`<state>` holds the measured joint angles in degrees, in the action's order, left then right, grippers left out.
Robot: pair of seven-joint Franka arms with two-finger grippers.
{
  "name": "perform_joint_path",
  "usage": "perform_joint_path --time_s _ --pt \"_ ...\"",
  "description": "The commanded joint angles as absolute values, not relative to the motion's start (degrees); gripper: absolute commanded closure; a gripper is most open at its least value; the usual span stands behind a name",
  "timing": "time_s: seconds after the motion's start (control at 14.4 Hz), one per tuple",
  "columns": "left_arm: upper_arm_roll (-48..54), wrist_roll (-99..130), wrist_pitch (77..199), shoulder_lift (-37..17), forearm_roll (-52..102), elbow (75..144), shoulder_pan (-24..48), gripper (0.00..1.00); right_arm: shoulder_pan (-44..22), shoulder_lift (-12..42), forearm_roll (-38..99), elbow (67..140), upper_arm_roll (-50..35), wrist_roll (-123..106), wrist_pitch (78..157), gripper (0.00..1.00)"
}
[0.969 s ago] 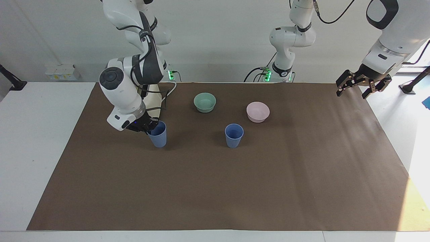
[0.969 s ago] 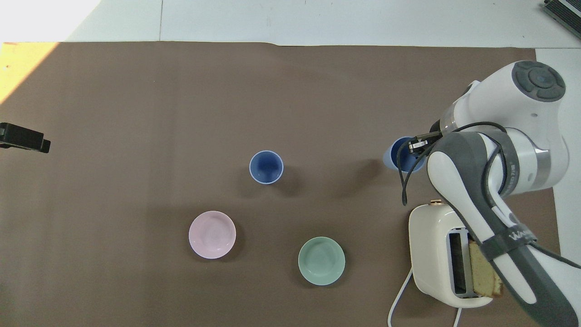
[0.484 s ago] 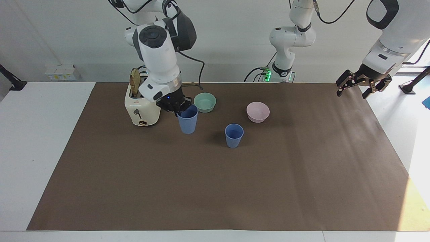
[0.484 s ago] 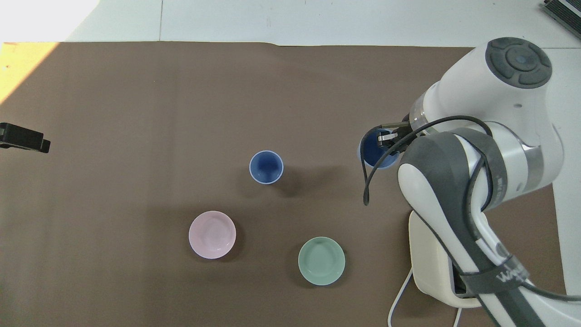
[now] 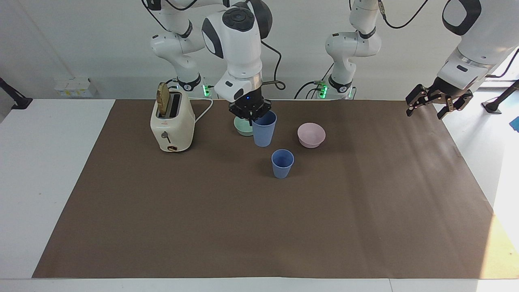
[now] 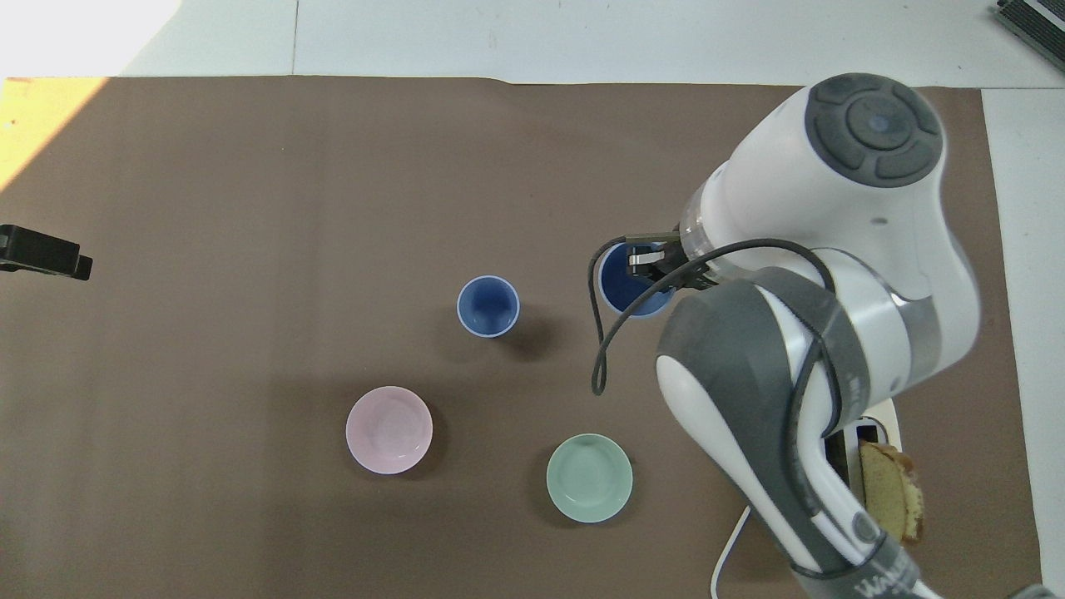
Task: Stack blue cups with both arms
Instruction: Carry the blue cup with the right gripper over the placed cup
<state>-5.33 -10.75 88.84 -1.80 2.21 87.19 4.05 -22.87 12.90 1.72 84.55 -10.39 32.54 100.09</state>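
Blue cups sit apart: one hangs upright in the air, its rim pinched by the right gripper [image 5: 252, 114], which clamps the held cup [image 5: 264, 129] over the brown mat [image 5: 284, 227], above a spot beside the teal bowl [image 5: 242, 127]. Below the gripper, toward the left arm's end, stands the second cup [image 5: 282, 163], with the pink bowl [image 5: 311, 135] nearby. Spread wide and empty, the left gripper [image 5: 434, 101] waits over the mat's edge.

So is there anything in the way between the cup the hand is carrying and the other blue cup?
No. In the overhead view only bare brown mat lies between the held cup in the right hand and the standing cup.
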Motion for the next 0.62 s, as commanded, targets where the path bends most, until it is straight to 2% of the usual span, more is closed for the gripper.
perform_joint_path --time_s 0.0,0.55 --pt "-4.83 -10.99 87.36 -2.20 1.67 85.87 3.43 0.00 -24.43 15.64 3.25 82.35 -10.28 35.42 103.53 1.00" --pt "-4.92 -10.90 87.01 -2.20 1.67 85.87 3.34 0.00 -26.19 21.09 2.37 83.14 -10.20 35.77 111.25 1.00"
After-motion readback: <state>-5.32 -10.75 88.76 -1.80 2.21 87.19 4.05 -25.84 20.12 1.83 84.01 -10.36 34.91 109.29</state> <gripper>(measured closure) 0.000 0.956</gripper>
